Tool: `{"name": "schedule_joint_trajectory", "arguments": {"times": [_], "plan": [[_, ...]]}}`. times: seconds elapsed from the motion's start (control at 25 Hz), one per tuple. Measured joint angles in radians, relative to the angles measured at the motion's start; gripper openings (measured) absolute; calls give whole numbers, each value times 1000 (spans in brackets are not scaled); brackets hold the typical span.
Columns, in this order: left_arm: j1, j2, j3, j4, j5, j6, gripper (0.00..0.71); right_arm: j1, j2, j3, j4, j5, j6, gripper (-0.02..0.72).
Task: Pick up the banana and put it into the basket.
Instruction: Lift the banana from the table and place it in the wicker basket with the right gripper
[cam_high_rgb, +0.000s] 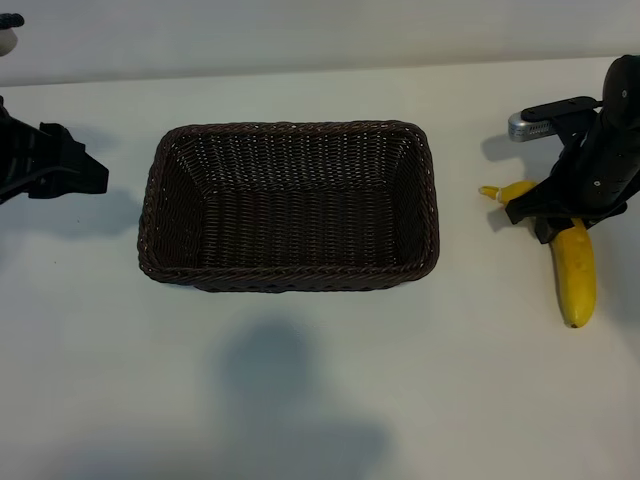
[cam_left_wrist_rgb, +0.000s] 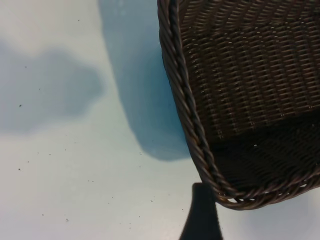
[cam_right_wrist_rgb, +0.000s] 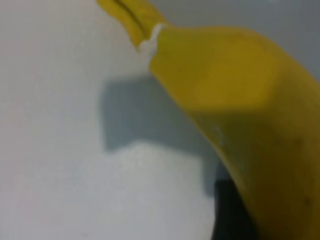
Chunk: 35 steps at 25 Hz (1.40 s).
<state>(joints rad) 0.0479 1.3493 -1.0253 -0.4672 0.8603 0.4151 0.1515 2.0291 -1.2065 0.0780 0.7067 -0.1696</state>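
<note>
Right tool (cam_high_rgb: 545, 215) sat clamped on banana (cam_high_rgb: 574, 272) near its stem end, long axis running twd camera, basket (cam_high_rgb: 150, 200) off to its left w/ left tool (cam_high_rgb: 85, 170) open, idle.

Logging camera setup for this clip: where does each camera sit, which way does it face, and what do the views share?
Exterior view: steeply above the table, looking down on the basket; left gripper at left, right gripper over the banana.
Left wrist view: on the left arm, facing the basket's corner; one dark fingertip shows.
Right wrist view: on the right arm, close on the banana; a dark finger part shows.
Shared: exterior and left wrist show the basket; exterior and right wrist the banana.
</note>
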Motion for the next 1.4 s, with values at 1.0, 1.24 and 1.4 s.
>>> {"name": "schedule_joint_trajectory", "arguments": {"times": [1.0, 1.24, 1.4], "plan": [[0, 0, 0, 0, 8, 0, 588, 1, -220, -27, 10, 152, 7, 421], [0, 0, 0, 0, 14, 0, 588, 9, -220, -88, 17, 223, 8, 421], [0, 0, 0, 0, 15, 0, 588, 52, -220, -103, 17, 240, 8, 421]]}}
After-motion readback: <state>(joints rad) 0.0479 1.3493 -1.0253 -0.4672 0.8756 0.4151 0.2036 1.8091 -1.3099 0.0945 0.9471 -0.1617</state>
